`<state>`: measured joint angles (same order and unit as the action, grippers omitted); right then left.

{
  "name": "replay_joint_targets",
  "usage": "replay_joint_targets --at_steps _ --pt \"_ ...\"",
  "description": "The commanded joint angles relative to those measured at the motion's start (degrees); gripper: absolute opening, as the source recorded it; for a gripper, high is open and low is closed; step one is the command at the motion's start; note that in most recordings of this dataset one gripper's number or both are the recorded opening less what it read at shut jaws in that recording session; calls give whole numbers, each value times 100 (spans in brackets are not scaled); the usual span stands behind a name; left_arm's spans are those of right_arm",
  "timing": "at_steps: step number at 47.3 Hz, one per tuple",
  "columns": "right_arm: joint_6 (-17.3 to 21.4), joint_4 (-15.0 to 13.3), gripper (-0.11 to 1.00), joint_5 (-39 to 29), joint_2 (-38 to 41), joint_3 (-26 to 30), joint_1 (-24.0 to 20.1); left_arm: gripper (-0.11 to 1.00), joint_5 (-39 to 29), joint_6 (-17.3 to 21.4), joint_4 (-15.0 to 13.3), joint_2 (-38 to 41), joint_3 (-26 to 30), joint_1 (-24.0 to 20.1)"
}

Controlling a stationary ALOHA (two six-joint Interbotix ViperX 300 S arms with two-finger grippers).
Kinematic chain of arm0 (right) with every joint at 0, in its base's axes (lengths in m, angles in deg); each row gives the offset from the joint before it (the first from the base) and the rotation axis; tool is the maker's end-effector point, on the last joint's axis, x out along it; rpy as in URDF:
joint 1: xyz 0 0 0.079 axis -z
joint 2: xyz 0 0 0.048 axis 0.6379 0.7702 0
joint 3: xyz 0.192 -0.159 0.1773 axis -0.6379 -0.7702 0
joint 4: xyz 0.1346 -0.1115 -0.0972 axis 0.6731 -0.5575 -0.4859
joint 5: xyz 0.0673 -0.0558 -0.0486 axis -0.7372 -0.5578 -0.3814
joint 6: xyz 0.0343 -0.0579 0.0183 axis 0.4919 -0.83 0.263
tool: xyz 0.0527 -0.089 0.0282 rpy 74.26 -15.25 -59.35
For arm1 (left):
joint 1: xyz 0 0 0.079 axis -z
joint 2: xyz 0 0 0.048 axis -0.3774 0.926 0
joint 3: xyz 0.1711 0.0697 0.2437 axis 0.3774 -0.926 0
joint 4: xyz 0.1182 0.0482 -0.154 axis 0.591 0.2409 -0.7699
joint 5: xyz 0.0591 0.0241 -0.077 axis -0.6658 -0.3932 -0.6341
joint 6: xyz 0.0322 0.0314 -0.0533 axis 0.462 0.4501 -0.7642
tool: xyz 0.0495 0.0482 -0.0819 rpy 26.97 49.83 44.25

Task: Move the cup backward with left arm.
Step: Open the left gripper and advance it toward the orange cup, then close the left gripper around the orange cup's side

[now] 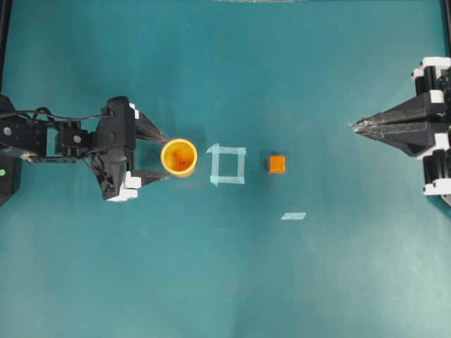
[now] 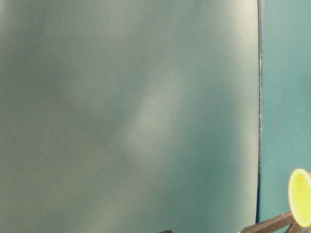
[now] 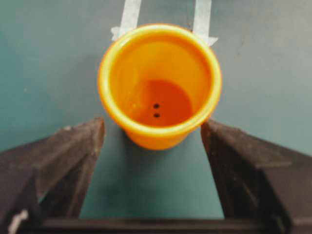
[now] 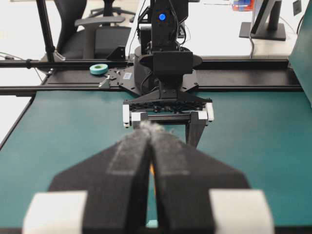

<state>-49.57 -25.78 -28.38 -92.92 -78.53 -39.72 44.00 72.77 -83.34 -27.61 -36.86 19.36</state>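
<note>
Overhead exterior view: on the teal tabletop (image 1: 225, 282), the left arm's gripper (image 1: 161, 156) stands spread wide, fingers flanking the cup (image 1: 179, 156), which sits upright just beside the tape square (image 1: 227, 165). The right gripper (image 1: 356, 126) rests pinched together, well apart.

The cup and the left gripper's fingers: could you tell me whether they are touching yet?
Cannot tell. In the left wrist view the cup sits between the open fingers, its rim near both tips, with no plain gap or contact.
</note>
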Motion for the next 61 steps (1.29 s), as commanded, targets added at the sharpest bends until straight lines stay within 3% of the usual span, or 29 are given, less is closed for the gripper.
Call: replay_joint_targets --at_steps 1,44,50,56,61 --pt "18 9 0 9 18 185 0 77 26 -9 9 -9 123 44" --pt "18 9 0 -26 18 185 0 77 668 26 0 729 598 70" --pt "18 9 0 -26 18 185 0 74 677 35 9 756 580 62" --pt "18 9 0 -26 26 185 0 64 721 18 9 729 545 62" --pt "18 9 0 -18 18 185 0 64 844 26 9 721 510 70"
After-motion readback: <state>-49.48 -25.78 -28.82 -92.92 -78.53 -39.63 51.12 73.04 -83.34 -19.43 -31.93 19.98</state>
